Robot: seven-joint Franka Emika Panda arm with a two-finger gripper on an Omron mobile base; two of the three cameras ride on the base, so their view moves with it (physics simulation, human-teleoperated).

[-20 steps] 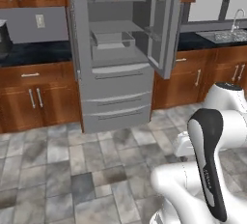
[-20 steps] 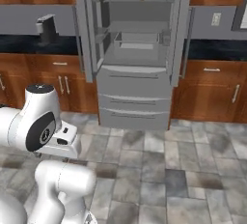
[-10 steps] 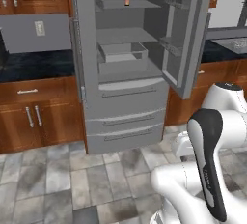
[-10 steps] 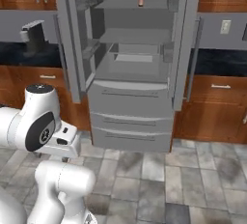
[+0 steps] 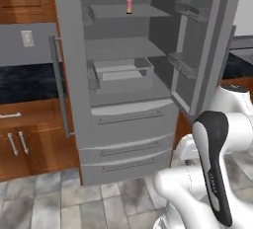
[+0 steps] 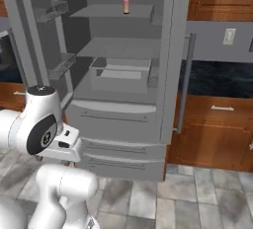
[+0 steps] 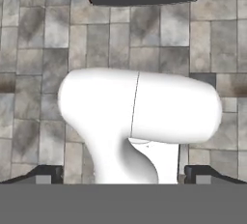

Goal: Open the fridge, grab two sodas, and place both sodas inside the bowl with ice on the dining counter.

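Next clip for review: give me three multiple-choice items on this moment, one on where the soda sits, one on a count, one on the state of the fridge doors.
1. Where is the soda bottle?
A. top shelf of the fridge
B. floor
C. bottom drawer

2. How many soda bottles show in the fridge?
A. three
B. one
C. none

3. The upper fridge doors are:
A. both shut
B. both swung open
C. taken off

Answers: 1 A, it stands upright on the highest shelf; 2 B, a single pink bottle with a black cap shows; 3 B, the shelves lie exposed between two open doors.

Open fridge (image 6: 123, 119), apparently one soda (image 6: 126, 2)
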